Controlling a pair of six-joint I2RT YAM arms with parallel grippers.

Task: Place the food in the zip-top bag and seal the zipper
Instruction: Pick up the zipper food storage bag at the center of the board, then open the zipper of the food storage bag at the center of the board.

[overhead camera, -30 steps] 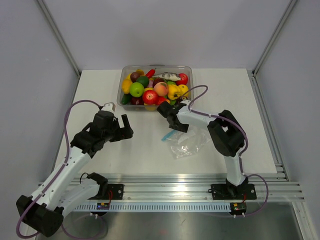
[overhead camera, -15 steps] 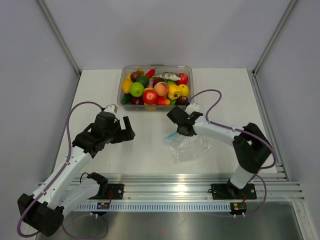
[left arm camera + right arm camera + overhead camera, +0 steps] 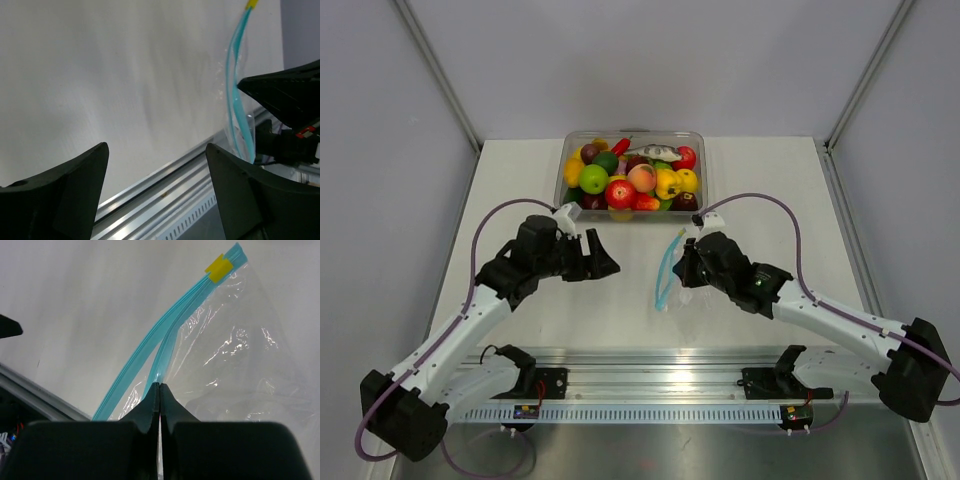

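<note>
My right gripper [image 3: 686,268] [image 3: 160,386] is shut on one lip of the clear zip-top bag [image 3: 235,365], at its teal-blue zipper [image 3: 167,330], and holds the bag up off the table with its mouth parted. The zipper shows as a thin teal arc in the top view [image 3: 666,268] and in the left wrist view [image 3: 235,95]. A yellow tag [image 3: 219,267] marks the zipper's far end. My left gripper [image 3: 602,262] [image 3: 156,190] is open and empty, left of the bag. The food, with a green apple [image 3: 593,178] and a red round fruit [image 3: 620,192], lies in the tub.
A rigid clear tub [image 3: 560,186] full of toy fruits stands at the back middle of the white table [image 3: 770,190]. An aluminium rail [image 3: 660,365] runs along the table's near edge. Grey walls close in both sides.
My right arm has moved up, lifting the bag from lying flat to hanging with its zipper upright. My left gripper has moved right toward the bag.
</note>
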